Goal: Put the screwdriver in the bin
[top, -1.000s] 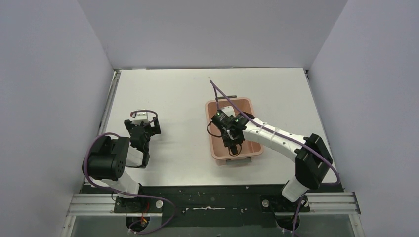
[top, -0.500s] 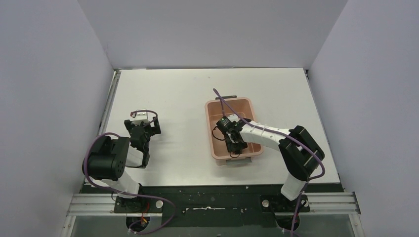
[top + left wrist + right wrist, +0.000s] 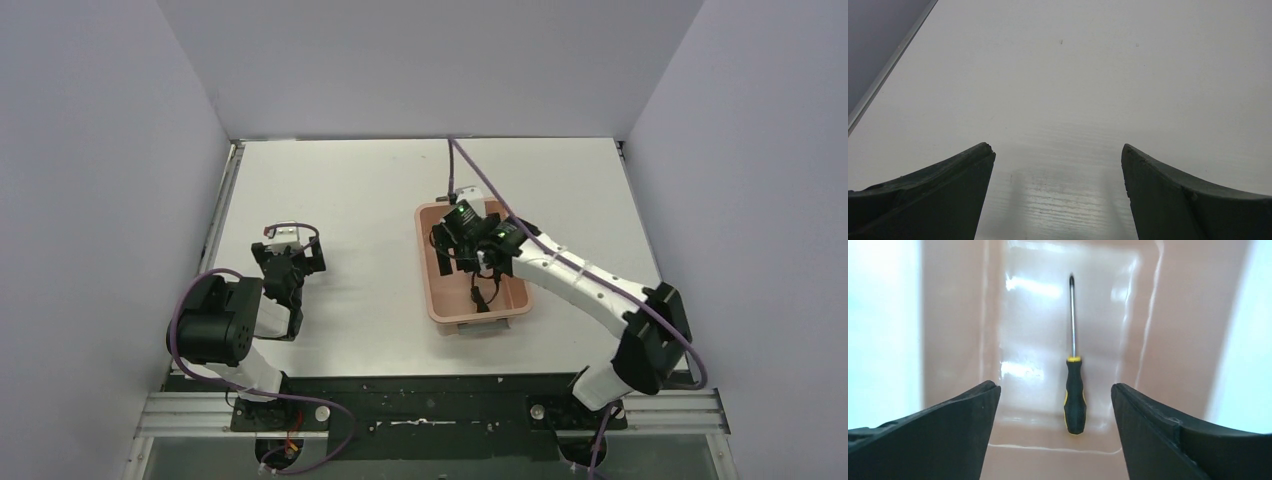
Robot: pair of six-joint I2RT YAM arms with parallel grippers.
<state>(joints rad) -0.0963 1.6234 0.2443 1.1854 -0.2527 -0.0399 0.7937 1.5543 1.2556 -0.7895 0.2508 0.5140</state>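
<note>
The screwdriver (image 3: 1074, 395) lies flat on the floor of the salmon-pink bin (image 3: 955, 315), black-and-yellow handle nearest my right wrist camera and thin shaft pointing away. My right gripper (image 3: 1054, 386) hangs open above it, one finger on each side, touching nothing. From above, the right gripper (image 3: 447, 260) is over the far half of the bin (image 3: 422, 275), and the screwdriver (image 3: 480, 298) shows as a dark shape in the near half. My left gripper (image 3: 1056, 147) is open over bare table, far to the left of the bin, also seen as the left gripper (image 3: 290, 255).
Grey walls close in the white table on three sides. A metal rail (image 3: 222, 215) runs along the table's left edge. Purple cables (image 3: 470, 175) loop over the right arm above the bin's far end.
My right gripper went from shut to open, letting go of the screwdriver, which now lies in the bin. It then moved toward the bin's far end. The left arm has not moved.
</note>
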